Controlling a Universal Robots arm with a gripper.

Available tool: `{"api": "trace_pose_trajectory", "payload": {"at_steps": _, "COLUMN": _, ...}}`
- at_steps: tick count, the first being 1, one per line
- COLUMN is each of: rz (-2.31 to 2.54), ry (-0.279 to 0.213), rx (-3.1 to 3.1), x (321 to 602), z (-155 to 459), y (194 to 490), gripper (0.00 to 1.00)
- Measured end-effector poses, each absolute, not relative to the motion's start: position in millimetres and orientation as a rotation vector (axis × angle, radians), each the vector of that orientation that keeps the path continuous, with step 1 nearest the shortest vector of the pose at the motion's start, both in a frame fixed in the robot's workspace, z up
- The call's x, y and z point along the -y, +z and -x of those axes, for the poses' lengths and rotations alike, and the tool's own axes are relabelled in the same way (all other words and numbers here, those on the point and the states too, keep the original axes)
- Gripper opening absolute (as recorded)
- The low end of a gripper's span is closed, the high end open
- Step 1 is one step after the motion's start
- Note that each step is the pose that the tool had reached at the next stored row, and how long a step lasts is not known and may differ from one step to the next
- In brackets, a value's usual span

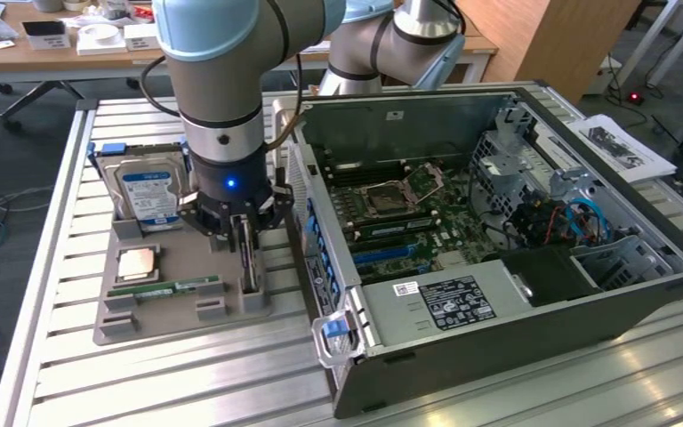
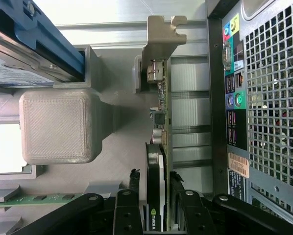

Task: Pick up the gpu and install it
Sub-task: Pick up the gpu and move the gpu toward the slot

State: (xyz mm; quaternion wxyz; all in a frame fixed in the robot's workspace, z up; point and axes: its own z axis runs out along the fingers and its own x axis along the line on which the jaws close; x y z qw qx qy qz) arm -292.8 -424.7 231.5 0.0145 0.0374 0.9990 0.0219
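Gpu (image 2: pixel 158 122): black, silvery bracket. Hard drive (image 1: pixel 148 191): silver, blue-white label. RAM stick (image 1: pixel 175 289): green. Tray (image 1: pixel 181 316): grey. Tool (image 2: pixel 155 178): black. Bench (image 1: pixel 140 382): silvery, slatted. Computer case (image 1: pixel 626 302): dark grey.

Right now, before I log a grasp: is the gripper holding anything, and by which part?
Nothing yet: the gripper is open, its fingers flanking the upper edge of the gpu, which stands in the tray.

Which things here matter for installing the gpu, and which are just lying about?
For the job:
- gpu, standing on edge in the tray
- gripper, at the gpu
- case, side open

Lying about:
- hard drive
- RAM stick
- square chip
- papers beyond the case
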Motion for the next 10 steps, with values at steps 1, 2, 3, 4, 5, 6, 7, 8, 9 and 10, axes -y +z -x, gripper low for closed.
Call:
{"api": "trace_pose_trajectory", "payload": {"at_steps": 1, "rz": -0.116, "ry": 0.068, "rx": -3.110, "x": 424.7, "z": 292.6, "y": 231.5, "gripper": 0.36}}
{"api": "trace_pose_trajectory", "payload": {"at_steps": 2, "rz": -0.116, "ry": 0.068, "rx": -3.110, "x": 424.8, "z": 292.1, "y": 231.5, "gripper": 0.36}}
{"api": "trace_pose_trajectory", "payload": {"at_steps": 3, "rz": -0.116, "ry": 0.068, "rx": -3.110, "x": 424.8, "z": 291.9, "y": 231.5, "gripper": 0.36}}
{"api": "trace_pose_trajectory", "payload": {"at_steps": 4, "rz": -0.116, "ry": 0.068, "rx": -3.110, "x": 424.8, "z": 291.9, "y": 231.5, "gripper": 0.36}}
{"api": "trace_pose_trajectory", "payload": {"at_steps": 5, "rz": -0.116, "ry": 0.068, "rx": -3.110, "x": 424.8, "z": 291.9, "y": 231.6, "gripper": 0.36}}
{"api": "trace_pose_trajectory", "payload": {"at_steps": 6, "rz": -0.116, "ry": 0.068, "rx": -3.110, "x": 424.8, "z": 291.9, "y": 231.6, "gripper": 0.36}}
{"api": "trace_pose_trajectory", "payload": {"at_steps": 7, "rz": -0.116, "ry": 0.068, "rx": -3.110, "x": 424.7, "z": 291.9, "y": 231.6, "gripper": 0.36}}
{"api": "trace_pose_trajectory", "payload": {"at_steps": 8, "rz": -0.116, "ry": 0.068, "rx": -3.110, "x": 424.7, "z": 291.6, "y": 231.5, "gripper": 0.36}}
{"api": "trace_pose_trajectory", "payload": {"at_steps": 9, "rz": -0.116, "ry": 0.068, "rx": -3.110, "x": 424.8, "z": 291.4, "y": 231.5, "gripper": 0.36}}
{"api": "trace_pose_trajectory", "payload": {"at_steps": 10, "rz": -0.116, "ry": 0.068, "rx": -3.110, "x": 424.8, "z": 291.4, "y": 231.5, "gripper": 0.36}}
